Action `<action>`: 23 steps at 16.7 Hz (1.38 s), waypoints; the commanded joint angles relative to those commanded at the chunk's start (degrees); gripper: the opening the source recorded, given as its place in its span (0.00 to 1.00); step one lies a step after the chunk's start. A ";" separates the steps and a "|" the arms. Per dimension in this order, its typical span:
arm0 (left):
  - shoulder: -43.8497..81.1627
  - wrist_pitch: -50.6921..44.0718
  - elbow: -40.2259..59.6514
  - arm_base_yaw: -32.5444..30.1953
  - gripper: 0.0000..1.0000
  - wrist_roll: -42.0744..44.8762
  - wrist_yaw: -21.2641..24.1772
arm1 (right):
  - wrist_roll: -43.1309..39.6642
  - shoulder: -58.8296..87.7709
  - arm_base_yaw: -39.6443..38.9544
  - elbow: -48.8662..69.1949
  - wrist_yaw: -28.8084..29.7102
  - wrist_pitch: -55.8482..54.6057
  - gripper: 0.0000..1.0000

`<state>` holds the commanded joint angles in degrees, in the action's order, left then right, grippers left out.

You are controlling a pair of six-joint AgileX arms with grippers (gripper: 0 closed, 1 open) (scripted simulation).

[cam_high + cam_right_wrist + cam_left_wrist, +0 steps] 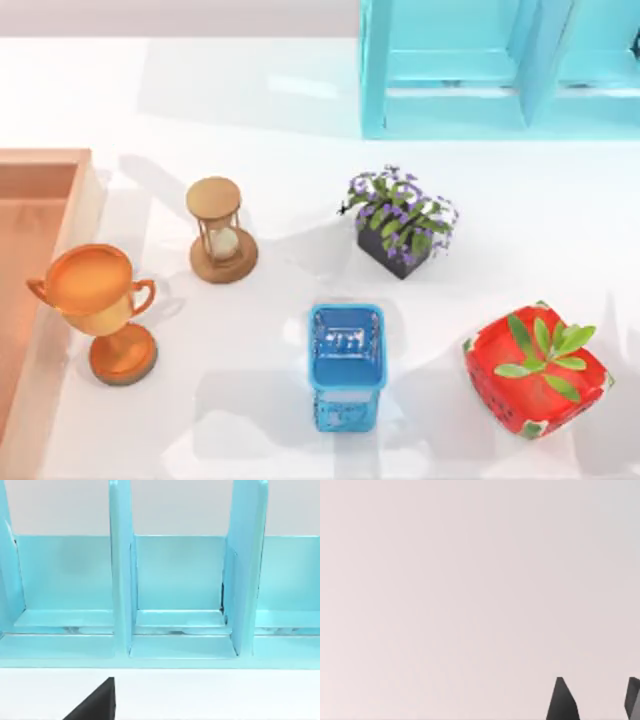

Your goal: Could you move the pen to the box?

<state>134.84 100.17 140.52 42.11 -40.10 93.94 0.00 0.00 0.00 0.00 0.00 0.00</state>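
Note:
The box [88, 190], shallow and of light reddish-brown wood, lies at the table's left edge, cut off by the top view's border. The pen is hidden or out of view. Some dark marks show inside the blue mesh cup [346, 362], and I cannot tell what they are. In the left wrist view my left gripper [596, 701] points at a blank pale surface, its two dark fingertips [561, 700] apart with nothing between them. One dark finger [97, 704] of my right gripper shows in the right wrist view, facing a light blue rack [175, 595].
An orange trophy [100, 305] stands against the box's right wall. A wooden hourglass [220, 232] stands right of it. At centre right is a dark planter with purple flowers [402, 218], and at front right a red wrapped planter [535, 368]. The blue rack [480, 70] stands at the back right.

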 joint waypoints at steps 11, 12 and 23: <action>-3.62 -36.56 -3.39 -2.06 0.00 35.49 -6.32 | 0.00 0.00 0.00 0.00 0.00 0.00 1.00; -4.26 -42.91 -4.63 -2.42 0.00 42.00 -7.16 | 0.00 0.00 0.00 0.00 0.00 0.00 1.00; -14.01 -122.02 -23.76 -8.33 0.00 114.07 -16.49 | 0.00 0.00 0.00 0.00 0.00 0.00 1.00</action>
<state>120.83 -21.86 116.75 33.78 73.97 77.45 0.00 0.00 0.00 0.00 0.00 0.00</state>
